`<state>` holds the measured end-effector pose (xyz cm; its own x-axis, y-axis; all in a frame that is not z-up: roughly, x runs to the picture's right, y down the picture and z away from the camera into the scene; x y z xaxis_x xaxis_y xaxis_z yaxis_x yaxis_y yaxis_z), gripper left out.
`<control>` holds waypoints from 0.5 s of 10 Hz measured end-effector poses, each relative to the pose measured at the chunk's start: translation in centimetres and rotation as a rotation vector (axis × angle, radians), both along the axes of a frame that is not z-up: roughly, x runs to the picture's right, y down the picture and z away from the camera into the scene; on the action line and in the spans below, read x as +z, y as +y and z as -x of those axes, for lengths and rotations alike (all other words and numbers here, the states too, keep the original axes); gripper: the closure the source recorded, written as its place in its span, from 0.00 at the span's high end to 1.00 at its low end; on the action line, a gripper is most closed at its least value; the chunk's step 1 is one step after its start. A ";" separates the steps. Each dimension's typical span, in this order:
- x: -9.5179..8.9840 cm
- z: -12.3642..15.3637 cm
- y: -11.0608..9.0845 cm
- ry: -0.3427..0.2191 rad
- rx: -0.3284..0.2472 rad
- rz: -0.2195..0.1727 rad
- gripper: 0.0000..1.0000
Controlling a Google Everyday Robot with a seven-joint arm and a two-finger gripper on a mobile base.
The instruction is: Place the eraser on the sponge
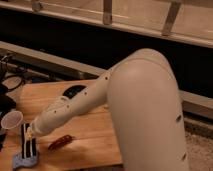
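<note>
With its near end over the sponge (20,161) at the near left corner of the table (95,145), the eraser (28,142) was judged a light, stiff block, best pinched across its narrow sides at mid-length. The gripper (32,132) sat at its far end; whether clenched or released could not be told.

Gripper (31,134) at eraser (28,145), table (97,142) front-left | obstacles: cup (11,120) left, reddish oblong (60,142) right | passable: bare wood beyond oblong
</note>
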<state>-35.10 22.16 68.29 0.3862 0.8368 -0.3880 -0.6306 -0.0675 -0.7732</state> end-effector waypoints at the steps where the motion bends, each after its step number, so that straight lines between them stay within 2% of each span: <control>1: 0.2 0.3 0.1 -0.028 -0.009 0.014 0.00; 2: -0.1 0.4 0.5 0.023 -0.004 -0.010 0.05; 3: -0.1 0.4 0.5 0.026 -0.011 -0.013 0.16; 5: 0.1 0.1 0.4 -0.013 0.001 0.004 0.24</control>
